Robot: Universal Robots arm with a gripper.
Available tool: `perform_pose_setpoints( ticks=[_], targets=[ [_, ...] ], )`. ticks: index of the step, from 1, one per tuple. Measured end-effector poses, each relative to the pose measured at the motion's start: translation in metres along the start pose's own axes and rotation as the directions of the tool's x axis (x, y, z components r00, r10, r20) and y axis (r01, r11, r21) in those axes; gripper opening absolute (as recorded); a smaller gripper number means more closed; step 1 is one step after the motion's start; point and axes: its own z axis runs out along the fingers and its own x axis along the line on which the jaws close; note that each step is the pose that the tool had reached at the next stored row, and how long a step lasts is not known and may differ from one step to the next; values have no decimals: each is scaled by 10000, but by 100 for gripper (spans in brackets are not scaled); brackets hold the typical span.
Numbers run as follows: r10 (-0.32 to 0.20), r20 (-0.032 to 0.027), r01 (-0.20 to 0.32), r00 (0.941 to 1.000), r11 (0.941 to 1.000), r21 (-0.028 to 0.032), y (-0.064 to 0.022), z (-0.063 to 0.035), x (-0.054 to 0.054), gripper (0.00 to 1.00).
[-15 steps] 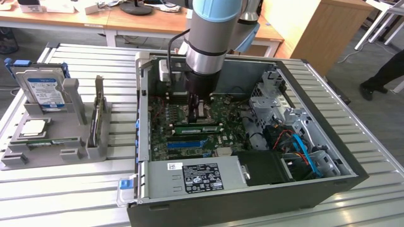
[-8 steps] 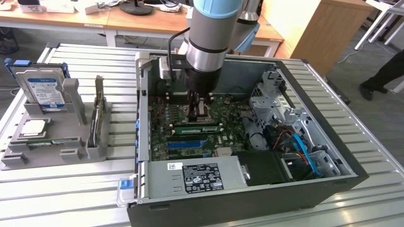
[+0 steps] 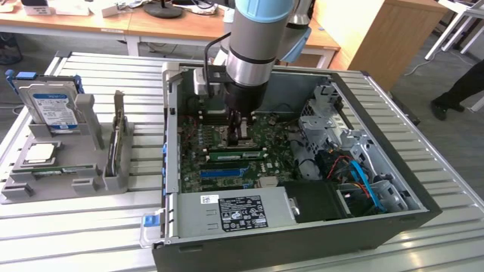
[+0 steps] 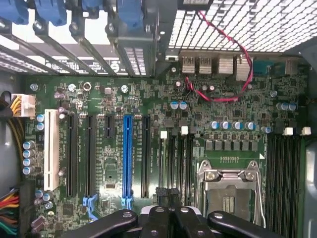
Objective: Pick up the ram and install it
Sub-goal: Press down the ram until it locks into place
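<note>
The ram (image 3: 236,152) is a narrow green stick standing on edge in a memory slot on the motherboard (image 3: 266,136) inside the open computer case (image 3: 302,249). My gripper (image 3: 243,136) hangs straight down into the case with its tip just above the middle of the ram. Whether it touches the stick I cannot tell. In the wrist view the gripper (image 4: 169,197) is shut, its black fingertips (image 4: 162,194) pressed together over the memory slots (image 4: 174,156), and the ram lies partly hidden beneath them.
A grey holder (image 3: 76,181) at the exterior view's left carries a hard drive (image 3: 49,107), a square processor chip (image 3: 39,153) and an upright card (image 3: 117,136). Around my gripper are the processor socket (image 4: 230,193), power supply (image 3: 242,212) and drive cage (image 3: 325,119). A person's legs (image 3: 457,93) stand at far right.
</note>
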Motion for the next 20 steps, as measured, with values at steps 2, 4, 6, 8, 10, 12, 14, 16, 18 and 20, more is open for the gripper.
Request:
perform_pose_setpoints(
  ticks=[2, 4, 6, 8, 10, 12, 14, 16, 18, 20],
  targets=[
    [1, 0, -1, 10000, 10000, -13, -30, 0, 3, 11],
    [1, 0, -1, 10000, 10000, -25, -64, 0, 6, 11],
    [1, 0, -1, 10000, 10000, -35, -99, 0, 9, 11],
    [1, -1, -1, 10000, 10000, -46, -134, 0, 12, 11],
    [3, 0, -3, 10000, 10000, -56, -168, 0, 14, 11],
    [2, 0, -2, 10000, 10000, -68, -203, 0, 16, 11],
    [1, 0, -1, 10000, 10000, -85, -230, 0, 18, 11],
    [3, -1, -3, 10000, 10000, -92, -240, 0, 18, 11],
    [4, 0, -4, 10000, 10000, -92, -241, 0, 17, 11],
    [4, 0, -4, 10000, 10000, -92, -241, 0, 17, 11]
  ],
)
